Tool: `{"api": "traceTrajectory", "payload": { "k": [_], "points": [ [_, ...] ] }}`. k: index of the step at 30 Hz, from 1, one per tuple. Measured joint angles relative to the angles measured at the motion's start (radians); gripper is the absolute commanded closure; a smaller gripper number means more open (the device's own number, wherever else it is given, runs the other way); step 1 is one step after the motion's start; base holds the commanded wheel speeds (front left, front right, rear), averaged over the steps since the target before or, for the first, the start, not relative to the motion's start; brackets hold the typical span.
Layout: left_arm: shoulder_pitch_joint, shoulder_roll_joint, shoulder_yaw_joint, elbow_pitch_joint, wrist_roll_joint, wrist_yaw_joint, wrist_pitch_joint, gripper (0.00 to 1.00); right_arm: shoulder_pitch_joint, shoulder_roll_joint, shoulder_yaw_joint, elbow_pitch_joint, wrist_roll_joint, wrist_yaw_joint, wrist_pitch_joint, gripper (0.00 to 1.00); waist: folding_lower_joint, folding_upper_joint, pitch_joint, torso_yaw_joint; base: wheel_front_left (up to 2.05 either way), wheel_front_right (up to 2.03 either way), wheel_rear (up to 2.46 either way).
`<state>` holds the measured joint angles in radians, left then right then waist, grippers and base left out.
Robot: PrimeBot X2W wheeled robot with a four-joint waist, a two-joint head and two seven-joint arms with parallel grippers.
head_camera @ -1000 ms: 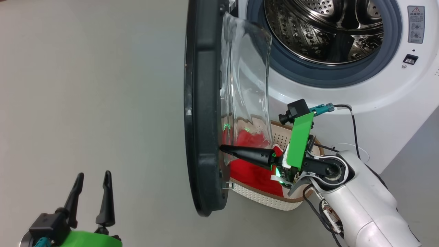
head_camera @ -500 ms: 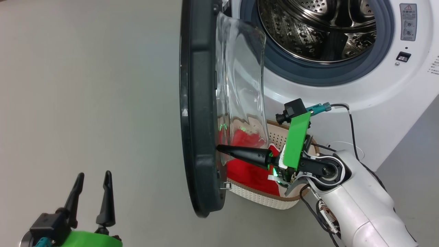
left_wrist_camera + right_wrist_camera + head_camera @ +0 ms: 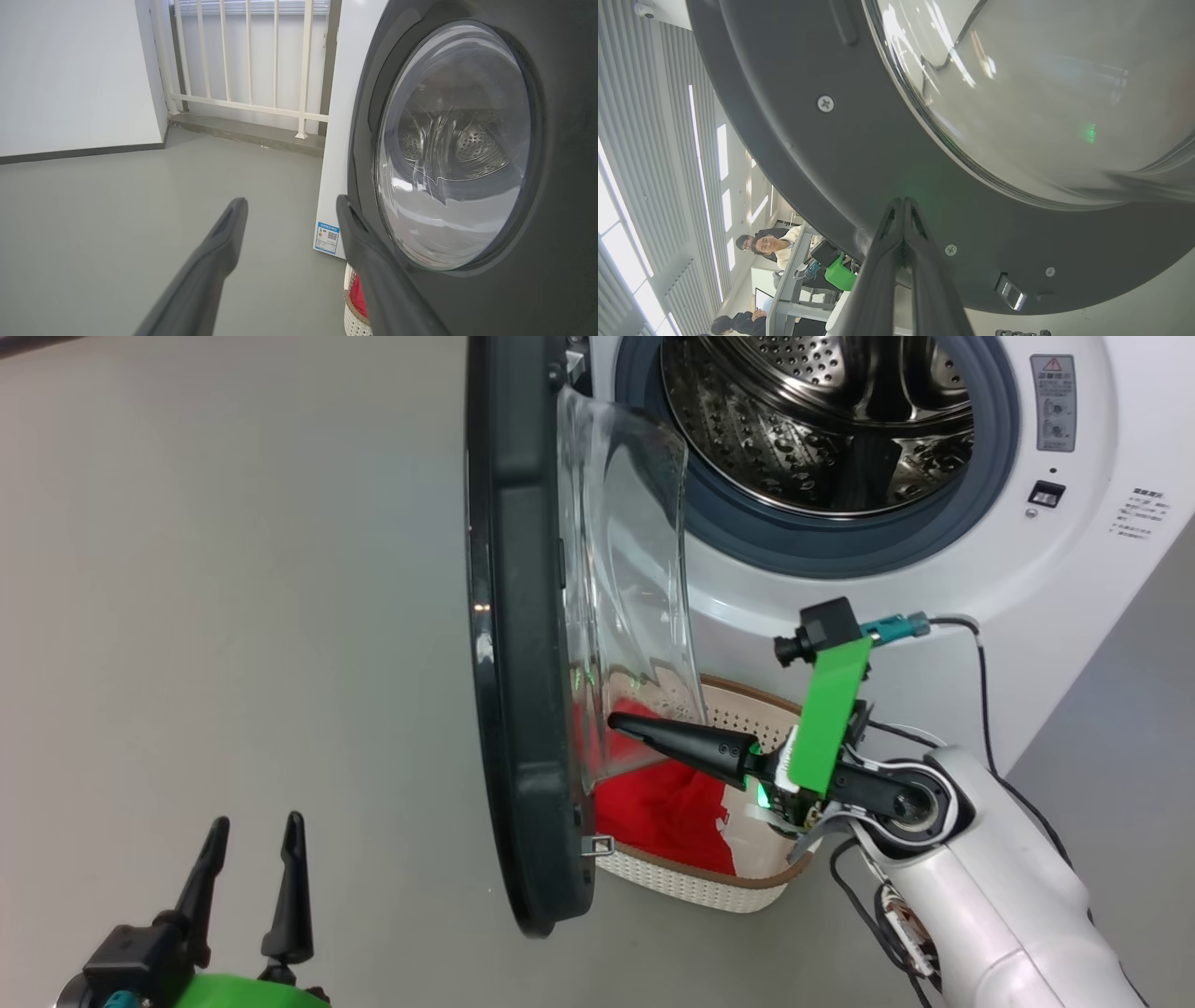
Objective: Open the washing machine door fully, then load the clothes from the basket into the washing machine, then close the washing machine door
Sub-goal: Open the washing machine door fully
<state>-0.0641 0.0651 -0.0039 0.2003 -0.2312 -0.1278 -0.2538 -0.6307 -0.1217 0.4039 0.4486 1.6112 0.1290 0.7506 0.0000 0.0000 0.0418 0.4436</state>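
The right gripper (image 3: pixel 618 721), fingers clenched empty, points at the open door (image 3: pixel 523 644) above the red clothes (image 3: pixel 663 803) in the basket (image 3: pixel 738 899); the left gripper (image 3: pixel 257 821) hangs released

The door (image 3: pixel 523 644) hangs open left of the drum (image 3: pixel 803 420) of the washing machine (image 3: pixel 840 607). The basket (image 3: pixel 691 889) sits on the floor (image 3: pixel 233 616) before the machine, clothes (image 3: pixel 653 803) inside.

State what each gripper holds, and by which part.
Nothing: left gripper open, empty; right gripper shut empty, tips by the inner rim of the washing machine door.
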Motion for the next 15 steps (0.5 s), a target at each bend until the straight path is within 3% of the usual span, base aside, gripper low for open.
{"api": "traceTrajectory", "payload": {
  "k": [10, 15],
  "points": [
    [0.019, 0.001, 0.007, -0.005, 0.000, 0.000, 0.000, 0.00, 0.067, -0.061, -0.038, -0.148, -0.105, 0.000, -0.145, 0.00, 0.0000, 0.0000, -0.010, -0.026, 0.00, 0.00, 0.00],
    [0.019, 0.001, 0.013, -0.013, 0.000, 0.000, 0.000, 0.00, 0.123, -0.116, -0.033, -0.231, -0.230, 0.000, -0.302, 0.00, 0.0000, 0.0000, -0.009, -0.036, 0.00, 0.00, 0.00]
  ]
}}
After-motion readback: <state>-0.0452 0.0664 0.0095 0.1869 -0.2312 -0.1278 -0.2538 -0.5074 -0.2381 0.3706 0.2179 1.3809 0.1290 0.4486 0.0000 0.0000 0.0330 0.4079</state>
